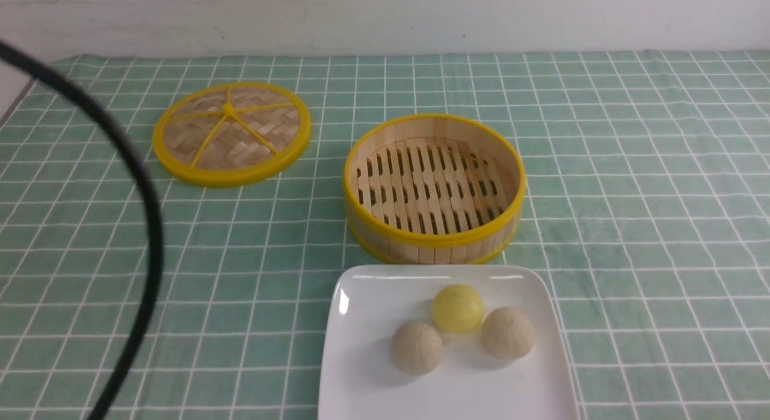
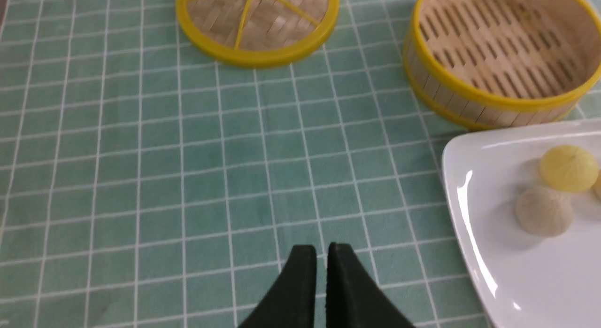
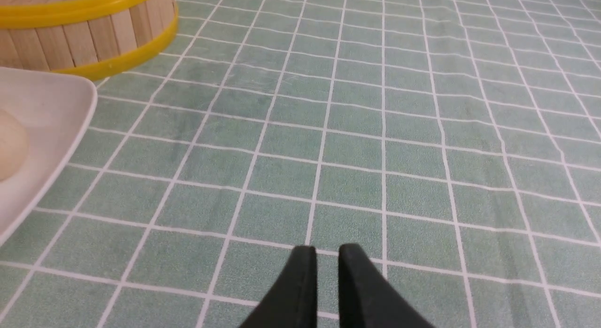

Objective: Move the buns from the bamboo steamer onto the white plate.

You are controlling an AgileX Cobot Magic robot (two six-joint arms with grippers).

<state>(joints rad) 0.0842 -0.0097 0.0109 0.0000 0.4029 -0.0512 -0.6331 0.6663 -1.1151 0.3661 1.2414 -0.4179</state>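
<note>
Now, left to right: left hand nearly closed, empty, over bare cloth. Bamboo steamer mid-worktop, empty. Buns sit on white plate at near edge. Right hand slightly parted, empty. Judgement: transfer done; keep both hands clear of plate.

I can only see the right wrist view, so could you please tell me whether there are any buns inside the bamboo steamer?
Observer: No, the bamboo steamer is empty; only its slatted floor shows.
Operator: Thank you. How many buns are on the white plate?
Observer: Three on the white plate: the yellow bun, the left ribbed bun and the right ribbed bun.
Operator: And where is the lid, please?
Observer: The lid lies flat on the cloth, left of the steamer and farther back, apart from it.
</note>
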